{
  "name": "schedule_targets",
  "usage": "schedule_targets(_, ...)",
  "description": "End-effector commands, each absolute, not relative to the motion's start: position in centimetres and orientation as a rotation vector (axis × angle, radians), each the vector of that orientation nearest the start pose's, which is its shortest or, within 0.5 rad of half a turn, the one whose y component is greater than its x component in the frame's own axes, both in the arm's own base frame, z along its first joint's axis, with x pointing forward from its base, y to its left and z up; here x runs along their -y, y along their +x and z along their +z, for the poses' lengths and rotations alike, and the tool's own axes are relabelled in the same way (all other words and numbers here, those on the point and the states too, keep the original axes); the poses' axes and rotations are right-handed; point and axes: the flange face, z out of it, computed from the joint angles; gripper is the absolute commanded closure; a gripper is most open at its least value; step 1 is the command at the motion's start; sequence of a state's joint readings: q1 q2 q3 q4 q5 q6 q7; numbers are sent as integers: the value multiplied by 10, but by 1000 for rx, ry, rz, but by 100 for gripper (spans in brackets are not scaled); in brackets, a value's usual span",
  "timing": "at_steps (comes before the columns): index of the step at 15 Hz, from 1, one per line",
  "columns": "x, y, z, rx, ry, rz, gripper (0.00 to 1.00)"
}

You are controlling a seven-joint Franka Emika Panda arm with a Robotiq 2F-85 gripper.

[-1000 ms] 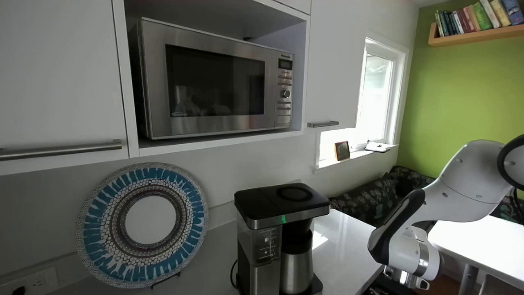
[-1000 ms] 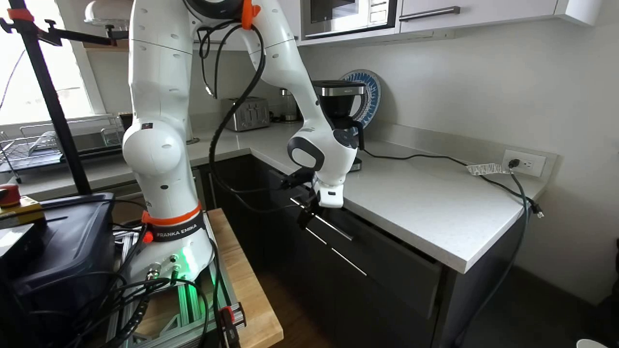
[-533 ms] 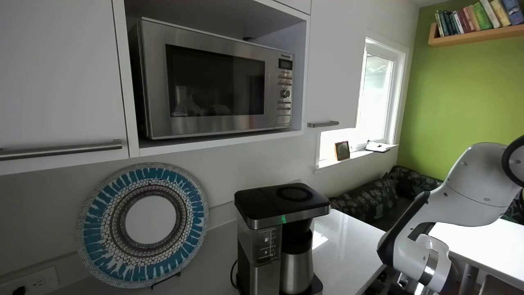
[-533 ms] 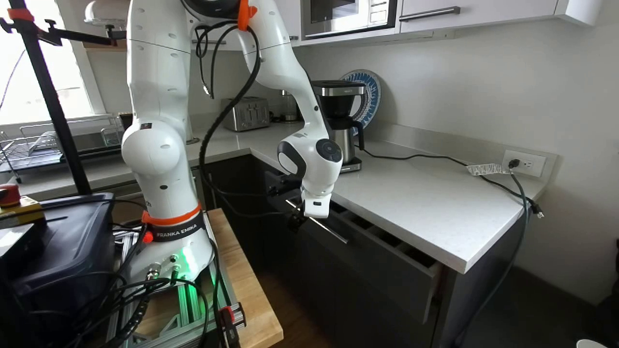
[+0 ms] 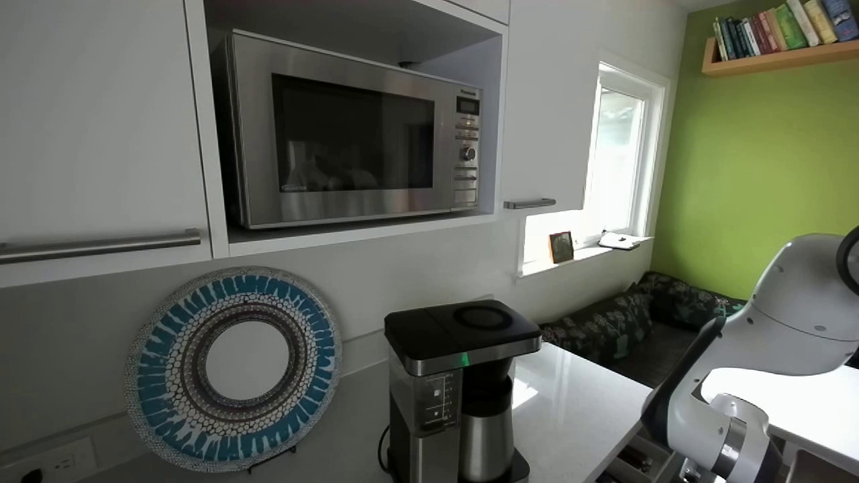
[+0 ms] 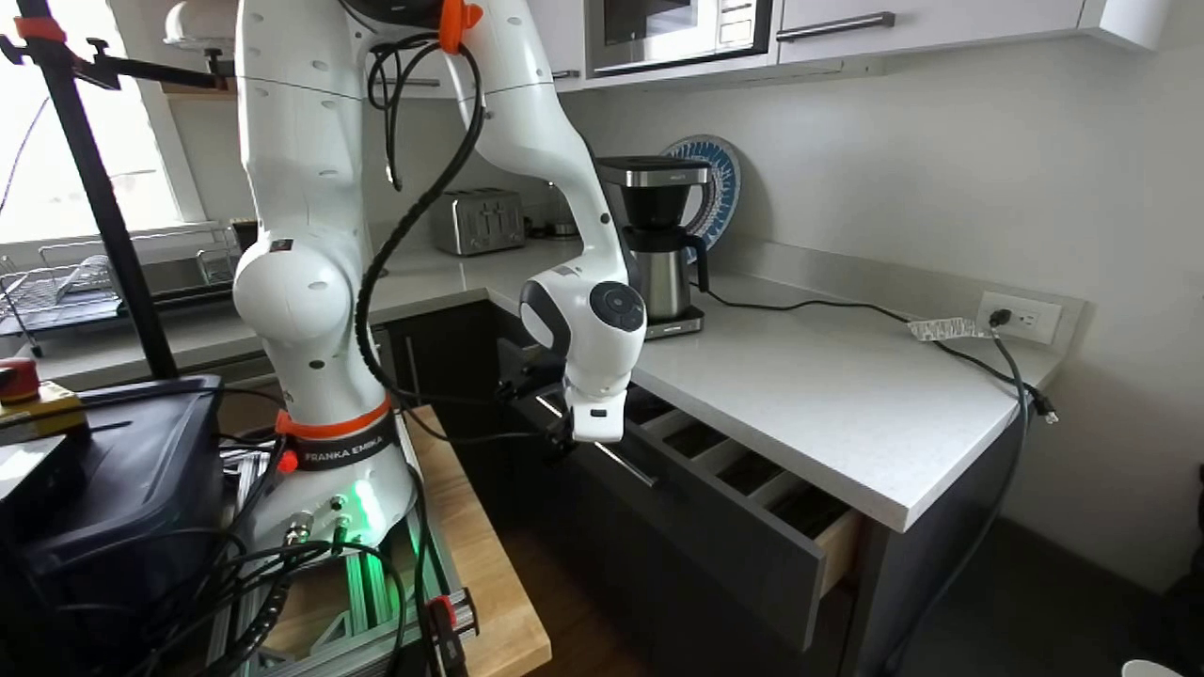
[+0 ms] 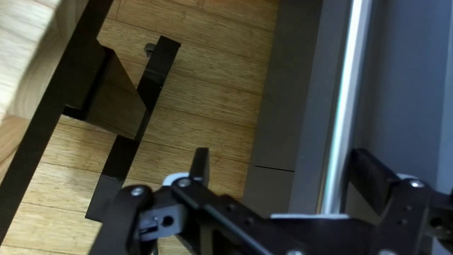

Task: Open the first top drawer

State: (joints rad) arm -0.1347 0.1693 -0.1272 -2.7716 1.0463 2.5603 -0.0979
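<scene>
The top drawer (image 6: 729, 536) has a dark grey front and stands partly pulled out under the white counter. Its divided inside shows in both exterior views (image 5: 647, 456). Its long silver bar handle (image 6: 625, 464) also runs through the wrist view (image 7: 345, 102). My gripper (image 7: 281, 156) is open, its fingers wide apart around the handle. The right finger sits behind the bar, between bar and drawer front, at or very near the bar. The left finger is well clear of it over the floor. In an exterior view the gripper (image 6: 562, 437) is dark and partly hidden by the wrist.
The white countertop (image 6: 790, 376) overhangs the drawer. A coffee maker (image 6: 658, 244) stands on it near the arm. The robot's wooden base table (image 6: 480, 574) faces the drawers across a strip of wood floor (image 7: 212, 95). A black cable loops from the arm.
The top drawer has slid outward from nearly shut, and its compartments have come into view. The arm and gripper have moved back with the handle, away from the counter. The lower handle is now hidden.
</scene>
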Motion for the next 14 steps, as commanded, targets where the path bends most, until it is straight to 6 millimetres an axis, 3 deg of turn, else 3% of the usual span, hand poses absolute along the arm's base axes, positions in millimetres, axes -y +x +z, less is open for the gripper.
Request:
schedule_targets(1,116,302,126,-1499,-2315,374,0)
schedule_targets(7,119,311,139,-1424,-2361,363,0)
schedule_targets(14,118,310,136,-1377,-2427,530,0)
